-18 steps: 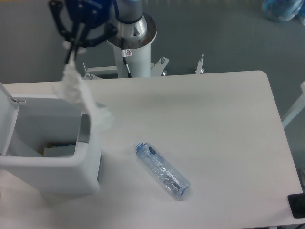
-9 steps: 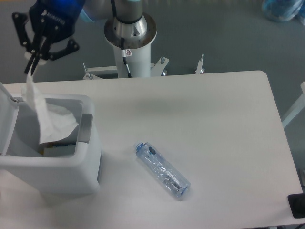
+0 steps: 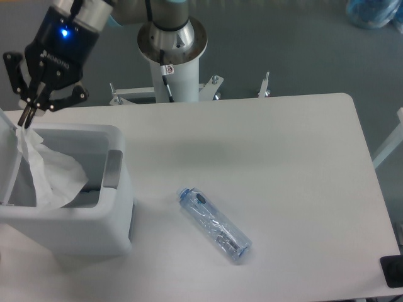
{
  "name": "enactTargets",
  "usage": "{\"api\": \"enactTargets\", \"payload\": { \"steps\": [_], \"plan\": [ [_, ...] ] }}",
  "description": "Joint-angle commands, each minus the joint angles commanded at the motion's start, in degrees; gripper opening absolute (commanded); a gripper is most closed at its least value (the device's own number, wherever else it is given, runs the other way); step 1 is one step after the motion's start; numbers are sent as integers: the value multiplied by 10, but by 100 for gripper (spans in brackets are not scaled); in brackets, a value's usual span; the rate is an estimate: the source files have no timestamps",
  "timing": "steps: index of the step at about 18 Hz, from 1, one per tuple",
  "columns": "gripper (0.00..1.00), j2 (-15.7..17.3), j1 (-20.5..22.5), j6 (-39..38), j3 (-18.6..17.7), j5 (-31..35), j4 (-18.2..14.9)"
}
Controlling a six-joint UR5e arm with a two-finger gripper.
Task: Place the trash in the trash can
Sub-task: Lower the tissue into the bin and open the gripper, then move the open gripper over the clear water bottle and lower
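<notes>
Lower and farther left than half a second ago, the gripper (image 3: 27, 118) now hangs over the rear left corner of the trash can (image 3: 94, 236), and the wrapper (image 3: 47, 173) it carries has sunk deeper into the bin. Its two dark fingers are drawn nearly together, pinching the top end of the white translucent sheet, whose crumpled bulk spreads down inside the open can and hides most of the interior. A blue light shows on the gripper's dark body, above the fingers. At the far left edge, the raised white lid (image 3: 7, 148) stands upright beside the hanging wrapper. On the can's right rim sits a grey panel (image 3: 113, 168).

Right of the can, the white table (image 3: 283, 157) carries the crushed clear bottle (image 3: 214, 224), lying on its side, well apart from the bin and unmoved across the three frames. Its bluish cap end points up and left toward the can; its base points toward the near edge. Behind the table, the arm's white pedestal (image 3: 173, 60) rises from the grey floor. A small black object (image 3: 393, 272) shows at the table's near right corner, too cut off to identify.
</notes>
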Motion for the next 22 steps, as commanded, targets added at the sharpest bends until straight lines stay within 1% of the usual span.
{"api": "enactTargets", "payload": {
  "steps": [2,5,7,9,10,11,12,13,14,17,19,22],
  "plan": [
    [0,1,0,1,-20,3,0],
    [0,12,1,13,-68,6,4],
    [2,18,1,23,-78,25,3],
    [6,17,1,23,-78,36,4],
    [14,15,1,25,-77,36,4],
    [33,13,1,30,-74,36,4],
    [61,11,2,44,-70,37,4],
    [100,13,2,64,-69,38,3],
    [100,16,3,75,-69,41,2],
    [100,23,9,78,-66,68,1],
    [100,36,33,79,-64,81,1],
    [100,54,88,76,-72,98,0]
  ]
}}
